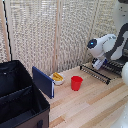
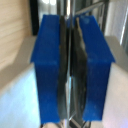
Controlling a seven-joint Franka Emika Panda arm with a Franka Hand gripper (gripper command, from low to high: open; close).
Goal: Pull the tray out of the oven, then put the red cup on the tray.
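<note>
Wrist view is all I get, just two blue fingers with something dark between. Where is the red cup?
Observer: The red cup stands upright on the wooden table, apart from the gripper.
Operator: Is anything next to it?
Observer: A small white bowl with yellow contents sits to the exterior view's left of the cup, not touching it.
Operator: And the dark thing between my fingers?
Observer: It looks like the gripper's own dark finger pads.
</note>
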